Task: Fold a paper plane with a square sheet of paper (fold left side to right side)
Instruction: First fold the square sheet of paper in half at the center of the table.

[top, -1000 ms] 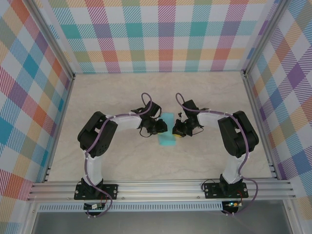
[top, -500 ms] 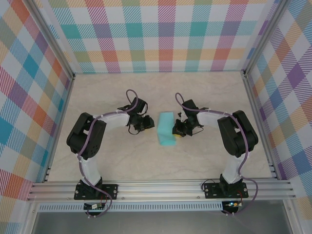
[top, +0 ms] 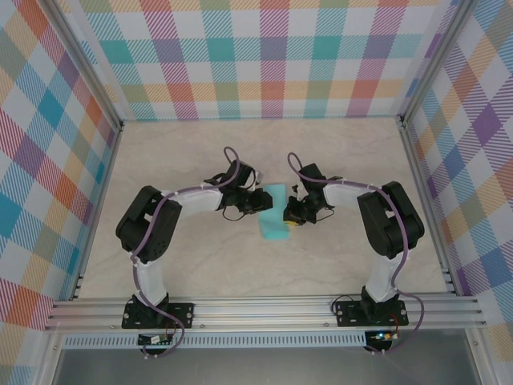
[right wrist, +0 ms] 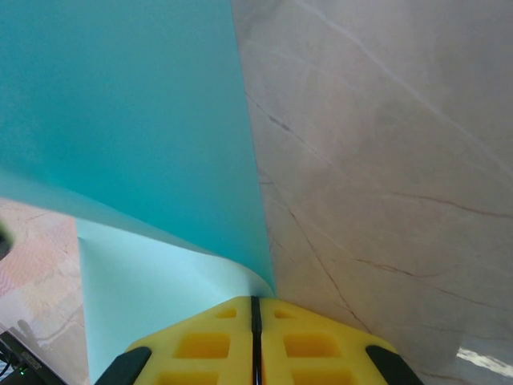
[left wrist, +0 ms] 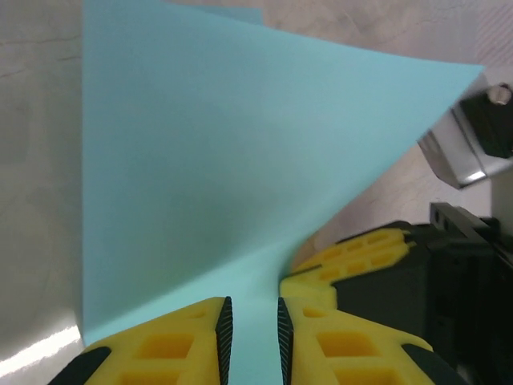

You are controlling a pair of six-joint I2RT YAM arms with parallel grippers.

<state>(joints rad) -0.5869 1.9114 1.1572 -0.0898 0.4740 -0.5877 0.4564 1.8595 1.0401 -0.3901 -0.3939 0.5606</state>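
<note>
a teal sheet of paper [top: 274, 220] is seen at the middle of the table [top: 200, 265], partly lifted off the table. the right gripper [right wrist: 255, 301] is clamped on its edge. the left gripper [left wrist: 254, 311] is held slightly apart above the paper.

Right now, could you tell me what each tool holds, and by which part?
The right tool is shut on the square sheet of paper at its edge. The left tool holds nothing.

One square sheet of paper [top: 276, 228], one table [top: 321, 265], two left fingers [left wrist: 180, 346], two right fingers [right wrist: 200, 345].
</note>
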